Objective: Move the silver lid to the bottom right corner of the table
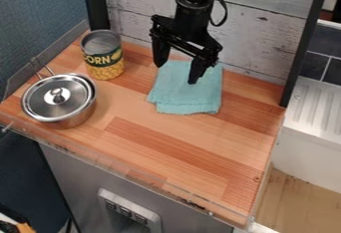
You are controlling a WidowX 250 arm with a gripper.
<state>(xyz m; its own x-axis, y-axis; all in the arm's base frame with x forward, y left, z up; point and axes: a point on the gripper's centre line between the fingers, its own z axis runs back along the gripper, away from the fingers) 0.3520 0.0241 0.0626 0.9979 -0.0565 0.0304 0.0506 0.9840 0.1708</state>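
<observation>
My gripper (177, 71) hangs over the back middle of the table, above the upper part of a teal cloth, with its two fingers spread apart and nothing between them. The silver lid (57, 96) lies on a silver pot (75, 117) at the table's left side, its round knob facing up. The lid is well to the left of the gripper and nearer the front. At the lower right, the wooden table (240, 197) ends in a corner with a clear edging.
A corn can (103, 58) stands behind the pot, between it and the gripper. The folded teal cloth (186, 95) lies beneath the gripper. A white plank wall (256, 33) and black posts rise behind; a low clear rim runs along the front edge.
</observation>
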